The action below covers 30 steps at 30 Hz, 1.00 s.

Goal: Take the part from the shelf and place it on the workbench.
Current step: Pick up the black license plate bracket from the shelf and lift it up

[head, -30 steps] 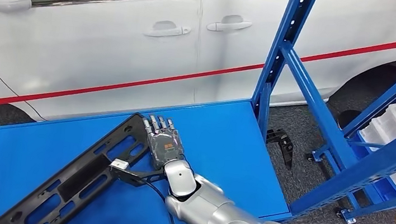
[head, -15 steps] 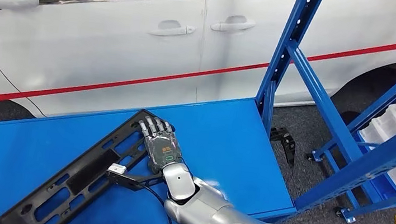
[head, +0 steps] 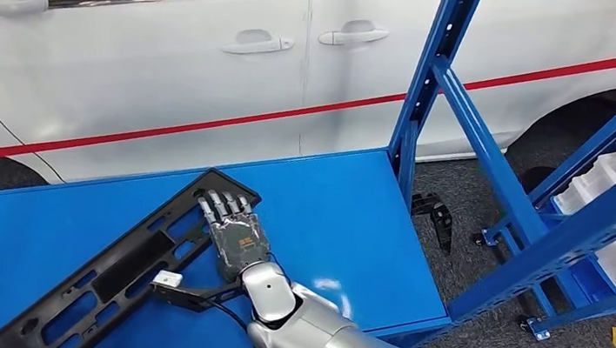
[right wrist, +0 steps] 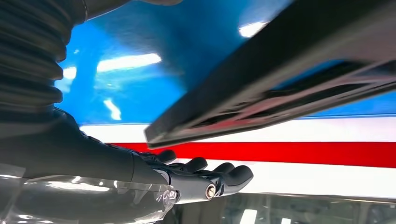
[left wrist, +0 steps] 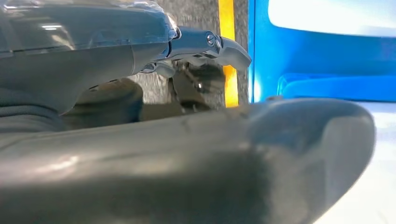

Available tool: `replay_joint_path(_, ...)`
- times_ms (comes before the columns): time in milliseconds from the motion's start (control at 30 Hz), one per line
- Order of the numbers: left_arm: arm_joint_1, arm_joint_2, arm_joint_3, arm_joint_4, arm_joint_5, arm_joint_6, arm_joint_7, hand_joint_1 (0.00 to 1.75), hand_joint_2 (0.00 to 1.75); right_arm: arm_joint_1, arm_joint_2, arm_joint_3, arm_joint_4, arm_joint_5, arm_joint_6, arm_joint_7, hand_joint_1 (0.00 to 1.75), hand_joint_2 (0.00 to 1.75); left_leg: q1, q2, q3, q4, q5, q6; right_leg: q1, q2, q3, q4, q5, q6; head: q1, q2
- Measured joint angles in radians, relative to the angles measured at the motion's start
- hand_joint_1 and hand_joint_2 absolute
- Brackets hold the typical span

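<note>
Right hand [head: 234,236] hovers flat, fingers apart, above the part [head: 114,270], apparently ungripped; lifting carelessly could drag it off the workbench [head: 351,223].

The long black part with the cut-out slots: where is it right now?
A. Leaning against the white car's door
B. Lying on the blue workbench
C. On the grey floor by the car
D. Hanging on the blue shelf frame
B: the black part lies flat on the blue workbench, with the robot's right hand at its far end; the shelf frame stands off to the side.
</note>
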Motion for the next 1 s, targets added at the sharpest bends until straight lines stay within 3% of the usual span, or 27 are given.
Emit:
replay_joint_path(133,0.001,0.001,0.004,0.0,-0.001,-0.009,0.008,0.0,0.0,0.001,0.0,0.008,-0.008,0.001,-0.007,-0.006,0.0,1.75,-0.002,0.0,0.001,-0.027,0.009,0.022,0.0,-0.001,-0.013,0.01,-0.006,0.022,0.001,0.0)
replay_joint_path(200,0.0,0.001,0.004,0.0,-0.005,-0.01,0.01,0.0,0.0,0.002,0.0,0.012,-0.008,0.002,-0.012,-0.01,0.0,1.75,0.0,0.002,-0.004,-0.035,0.018,0.037,-0.001,-0.001,-0.04,0.077,-0.061,0.029,0.002,0.0)
replay_joint_path(267,-0.002,0.001,0.004,0.0,-0.012,-0.009,0.009,0.0,0.0,0.006,-0.001,0.015,-0.008,0.003,-0.015,-0.017,0.0,1.75,-0.003,0.003,-0.014,-0.036,0.023,0.044,-0.002,-0.001,-0.089,0.201,-0.132,0.033,0.002,0.0)
replay_joint_path(300,-0.002,0.001,0.004,0.0,-0.016,-0.008,0.009,0.0,0.0,0.009,-0.001,0.017,-0.009,0.003,-0.016,-0.019,0.0,1.75,-0.005,0.004,-0.018,-0.035,0.025,0.045,-0.002,-0.001,-0.106,0.25,-0.149,0.033,0.002,0.0)
replay_joint_path(333,-0.002,0.001,0.004,0.0,-0.019,-0.007,0.009,0.0,0.0,0.012,-0.002,0.017,-0.01,0.003,-0.016,-0.021,0.0,1.75,-0.006,0.004,-0.022,-0.034,0.028,0.046,-0.002,-0.001,-0.108,0.268,-0.148,0.033,0.002,0.0)
replay_joint_path(367,-0.002,0.001,0.004,0.0,-0.022,-0.007,0.009,0.0,0.0,0.014,-0.002,0.018,-0.011,0.003,-0.018,-0.022,0.0,1.75,-0.006,0.004,-0.025,-0.033,0.03,0.045,-0.002,-0.002,-0.094,0.254,-0.131,0.032,0.002,0.0)
replay_joint_path(467,-0.003,0.0,0.003,0.0,-0.031,-0.007,0.012,0.0,0.0,0.015,-0.001,0.021,-0.017,0.01,-0.026,-0.025,0.0,1.75,-0.008,0.003,-0.031,-0.025,0.033,0.038,0.0,-0.002,0.022,0.065,-0.06,0.023,0.002,0.0)
replay_joint_path(533,-0.004,0.0,0.002,0.0,-0.034,-0.007,0.014,0.0,0.0,0.016,0.0,0.025,-0.02,0.016,-0.033,-0.031,0.0,1.75,-0.009,0.002,-0.034,-0.021,0.037,0.029,0.004,-0.001,0.059,-0.003,-0.05,0.015,0.002,0.0)
replay_joint_path(633,-0.005,-0.001,0.001,0.0,-0.035,-0.007,0.016,0.0,0.0,0.019,0.0,0.031,-0.024,0.024,-0.035,-0.038,0.0,1.75,-0.008,0.001,-0.04,-0.016,0.039,0.011,0.004,-0.001,0.054,-0.013,-0.041,-0.001,0.001,0.0)
replay_joint_path(667,-0.005,-0.001,0.001,0.0,-0.036,-0.007,0.017,0.0,0.0,0.02,0.0,0.033,-0.025,0.027,-0.035,-0.04,0.0,1.75,-0.007,0.001,-0.047,-0.001,0.026,0.005,0.002,-0.002,0.053,-0.015,-0.037,-0.007,0.0,0.0)
replay_joint_path(733,-0.005,-0.001,0.001,0.0,-0.037,-0.007,0.018,0.0,0.0,0.023,0.0,0.038,-0.028,0.037,-0.035,-0.042,0.0,1.75,-0.002,0.001,-0.082,0.083,-0.033,-0.005,0.0,-0.004,0.048,-0.019,-0.03,-0.015,-0.001,0.0)
replay_joint_path(800,-0.004,-0.001,0.001,0.0,-0.039,-0.007,0.018,0.0,0.0,0.028,0.0,0.045,-0.031,0.053,-0.035,-0.05,0.0,1.75,0.001,0.002,-0.135,0.217,-0.099,-0.012,0.002,-0.006,0.042,-0.018,-0.027,-0.019,-0.002,0.0)
replay_joint_path(833,-0.003,-0.001,0.001,0.0,-0.041,-0.007,0.018,0.0,0.0,0.031,0.0,0.049,-0.032,0.061,-0.035,-0.054,0.0,1.75,0.002,0.002,-0.152,0.264,-0.112,-0.015,0.002,-0.007,0.04,-0.018,-0.026,-0.02,-0.002,0.0)
replay_joint_path(867,-0.002,-0.001,0.001,0.0,-0.042,-0.007,0.018,0.0,0.0,0.033,0.0,0.052,-0.035,0.07,-0.036,-0.057,0.0,1.75,0.003,0.002,-0.153,0.277,-0.106,-0.016,0.003,-0.007,0.039,-0.017,-0.026,-0.02,-0.002,0.0)
replay_joint_path(900,-0.001,-0.001,0.001,0.0,-0.043,-0.007,0.018,0.0,0.0,0.035,0.0,0.054,-0.038,0.078,-0.037,-0.059,0.0,1.75,0.003,0.002,-0.134,0.248,-0.08,-0.015,0.003,-0.007,0.039,-0.016,-0.026,-0.019,-0.002,0.0)
replay_joint_path(967,-0.001,-0.001,0.001,0.0,-0.045,-0.007,0.018,0.0,0.0,0.036,0.001,0.059,-0.045,0.092,-0.042,-0.061,0.0,1.75,0.002,0.002,-0.061,0.108,-0.012,-0.007,0.003,-0.005,0.041,-0.015,-0.028,-0.016,-0.002,0.0)
replay_joint_path(1000,-0.002,-0.001,0.001,0.0,-0.045,-0.007,0.019,0.0,0.0,0.036,0.002,0.061,-0.047,0.098,-0.044,-0.064,0.0,1.75,-0.001,0.001,-0.028,0.046,0.008,-0.002,0.004,-0.004,0.04,-0.015,-0.028,-0.013,-0.002,0.0)
